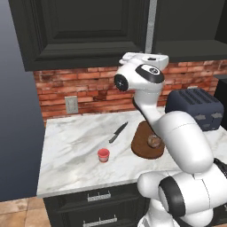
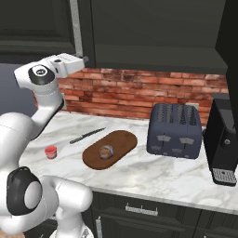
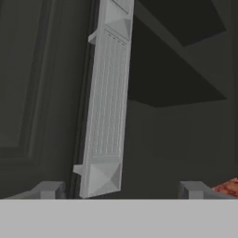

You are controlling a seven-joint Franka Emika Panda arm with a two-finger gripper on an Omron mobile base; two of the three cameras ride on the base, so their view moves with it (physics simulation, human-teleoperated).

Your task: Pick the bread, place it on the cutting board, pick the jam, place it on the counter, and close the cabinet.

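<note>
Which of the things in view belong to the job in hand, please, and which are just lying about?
Belong to the job:
bread, sitting on the cutting board
jam, standing on the counter
cabinet, its silver handle close ahead of the gripper, whose jaws are apart

Just lying about:
knife
toaster
coffee machine
wall socket

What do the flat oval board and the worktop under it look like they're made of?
The flat dark-brown oval cutting board looks like wood with a matte finish, going by its warm brown tone; any grain is too faint to confirm. The white-grey counter looks like polished marble, given the grey veins running through its pale surface.
</note>
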